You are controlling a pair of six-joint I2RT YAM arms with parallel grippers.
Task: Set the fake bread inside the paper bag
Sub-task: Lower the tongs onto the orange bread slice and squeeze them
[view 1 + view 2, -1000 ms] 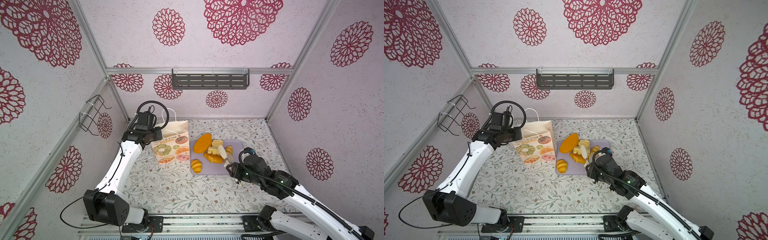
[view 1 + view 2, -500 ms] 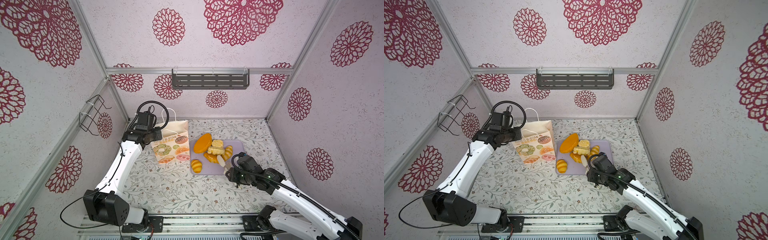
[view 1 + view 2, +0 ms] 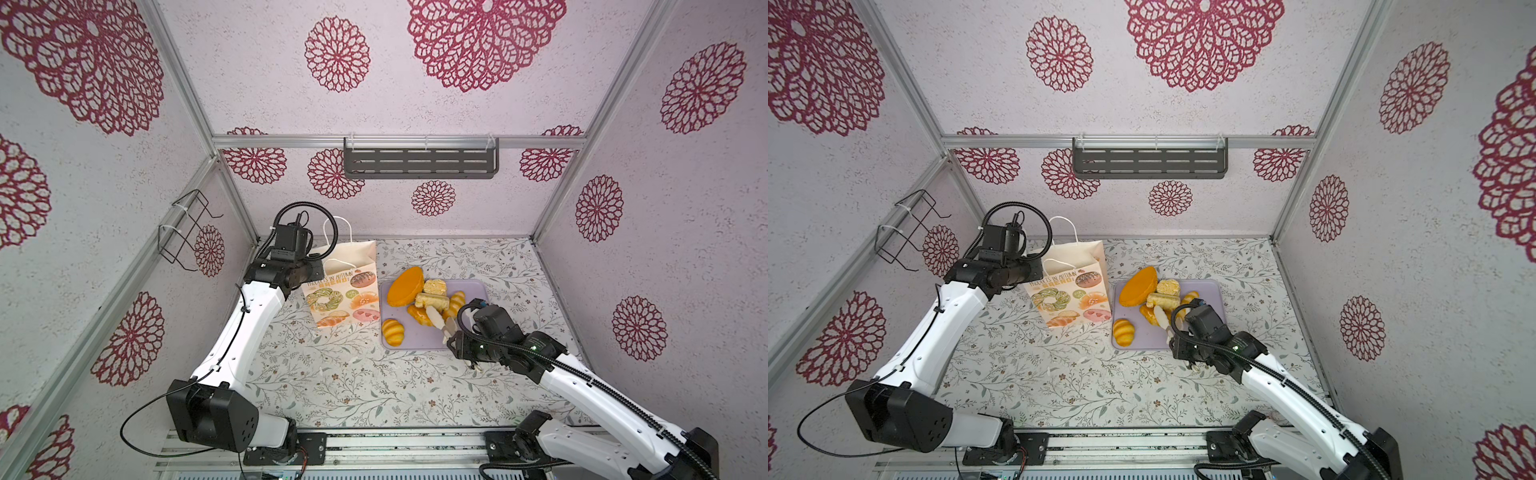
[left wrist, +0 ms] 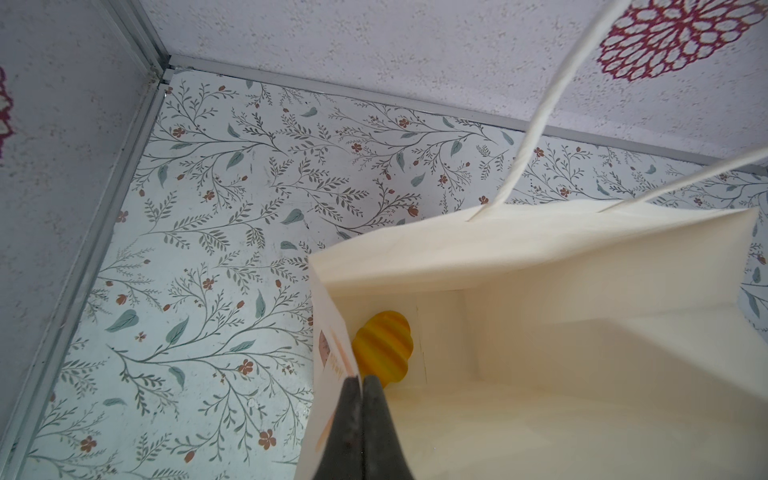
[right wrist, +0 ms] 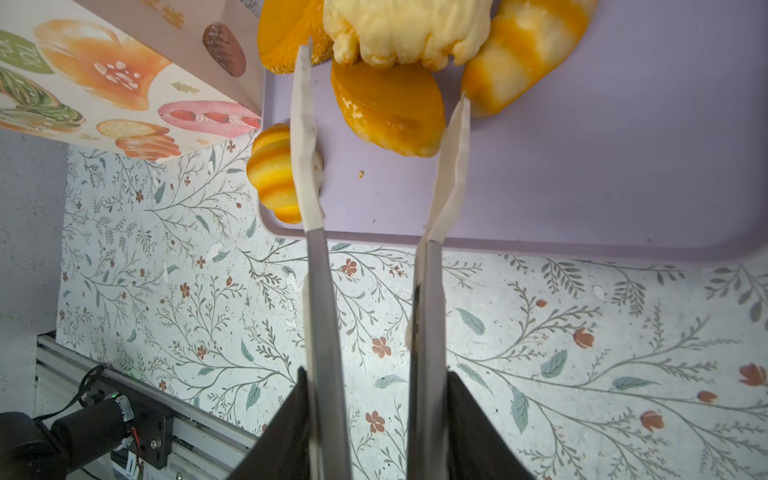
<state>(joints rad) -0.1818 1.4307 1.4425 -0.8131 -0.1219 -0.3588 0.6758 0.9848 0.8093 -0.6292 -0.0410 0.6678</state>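
Top views: paper bag (image 3: 349, 286) stood upright just left of lilac tray (image 3: 473, 291); most fake bread (image 3: 405, 286) lay on the tray | Left wrist: left gripper (image 4: 360, 380) pinched the bag's rim; one yellow bun (image 4: 384, 349) sat inside | Right wrist: right gripper (image 5: 384, 75) had jaws spread either side of orange loaf (image 5: 386, 108) on the tray.

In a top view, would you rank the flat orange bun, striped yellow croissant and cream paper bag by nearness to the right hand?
1. Striped yellow croissant, by the right hand.
2. Flat orange bun, further left.
3. Cream paper bag, farthest left.
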